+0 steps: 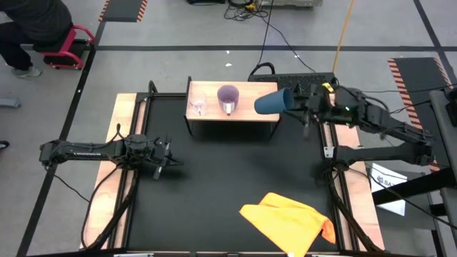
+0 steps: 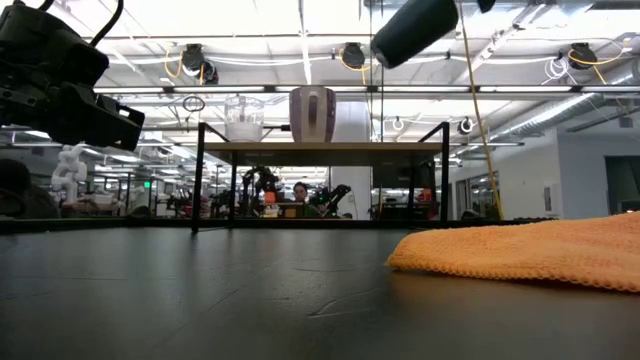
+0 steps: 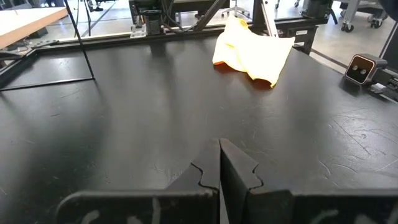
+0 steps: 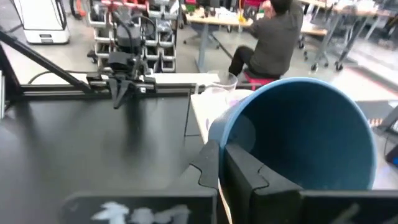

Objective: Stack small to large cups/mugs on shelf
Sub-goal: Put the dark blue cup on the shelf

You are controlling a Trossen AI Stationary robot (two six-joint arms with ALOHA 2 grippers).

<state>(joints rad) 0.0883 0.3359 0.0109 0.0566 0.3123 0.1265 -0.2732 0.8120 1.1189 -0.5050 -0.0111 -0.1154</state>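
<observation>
The shelf (image 1: 243, 116) stands at the table's far middle. On its wooden top a small clear glass (image 1: 198, 106) sits at the left, and a light purple mug (image 1: 228, 98) stands upright beside it. In the low view, too, the glass (image 2: 243, 117) and mug (image 2: 312, 113) stand on the shelf top (image 2: 320, 147). A dark blue cup (image 1: 270, 103) hangs high over the shelf's right end, with my right gripper (image 1: 290, 101) shut on it. My left gripper (image 1: 171, 155) is shut on nothing, low over the table's left part. My right gripper holds the blue cup by its rim wall (image 4: 214, 134), one finger inside (image 4: 249, 171) and one outside. The fingers come about level from the table's right side. The cup lies tilted on its side, mouth toward the gripper, lifted clear above the shelf (image 2: 415, 28).
A crumpled yellow cloth (image 1: 289, 221) lies near the table's front right. Pale wooden rails (image 1: 125, 114) run along both table sides. Bare black mat spreads between the shelf and the cloth. A person sits beyond the table (image 4: 273, 37).
</observation>
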